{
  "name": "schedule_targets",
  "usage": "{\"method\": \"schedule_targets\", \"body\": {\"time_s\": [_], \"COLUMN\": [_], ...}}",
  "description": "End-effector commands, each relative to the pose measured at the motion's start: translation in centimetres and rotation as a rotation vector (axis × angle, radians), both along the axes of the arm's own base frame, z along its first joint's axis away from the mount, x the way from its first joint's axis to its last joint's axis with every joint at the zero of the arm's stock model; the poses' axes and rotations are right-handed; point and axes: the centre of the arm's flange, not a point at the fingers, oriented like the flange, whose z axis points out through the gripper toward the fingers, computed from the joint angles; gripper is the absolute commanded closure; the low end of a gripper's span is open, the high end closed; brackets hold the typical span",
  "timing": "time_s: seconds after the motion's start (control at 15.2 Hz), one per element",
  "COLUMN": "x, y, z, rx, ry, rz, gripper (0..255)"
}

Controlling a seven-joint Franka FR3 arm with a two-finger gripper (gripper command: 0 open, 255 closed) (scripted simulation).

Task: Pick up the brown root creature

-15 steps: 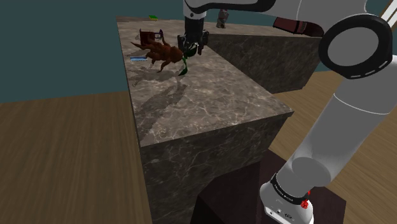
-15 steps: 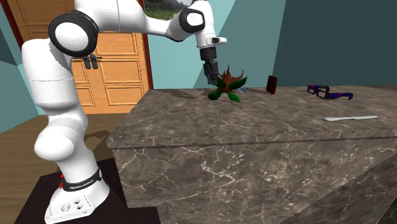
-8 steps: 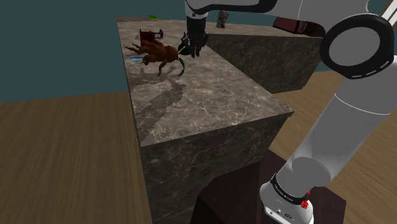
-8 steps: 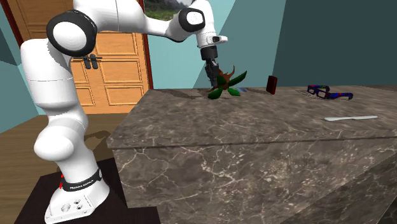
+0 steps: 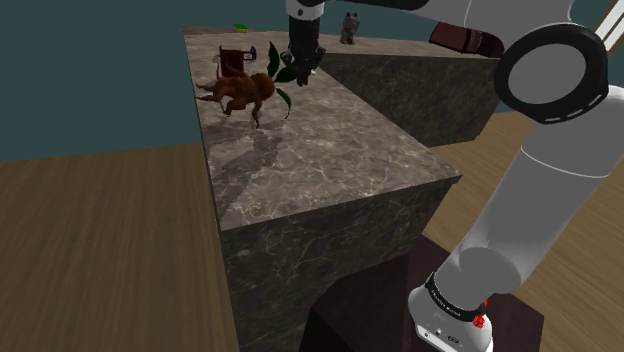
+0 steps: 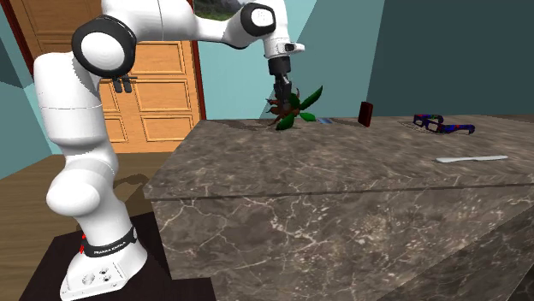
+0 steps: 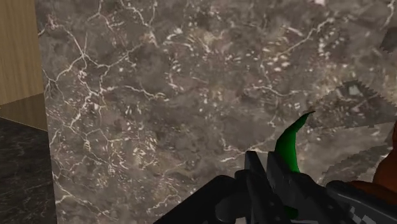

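The gripper [image 7: 275, 177] is pinching a green leaf [image 7: 291, 147] of the brown root creature [image 5: 245, 92], seemingly hanging just over the marble counter [image 5: 320, 170] at the shoulder view's upper middle. Lifting is likely the step in hand; the next move is calling for a steady rise without the leaf slipping.
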Motion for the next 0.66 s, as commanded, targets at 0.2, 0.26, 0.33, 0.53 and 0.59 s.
{"method": "schedule_targets", "body": {"time_s": [0.2, 0.26, 0.33, 0.53, 0.59], "x": [0.0, 0.0, 0.0, 0.0, 0.0], "y": [0.0, 0.0, 0.0, 0.0, 0.0], "z": [2.6, 3.2, 3.7, 4.8, 4.8], "rx": [0.001, 0.001, 0.001, 0.001, 0.001], "ry": [0.002, 0.002, 0.002, 0.002, 0.002], "rz": [0.001, 0.001, 0.001, 0.001, 0.001], "gripper": [255, 255, 255, 255, 255]}}
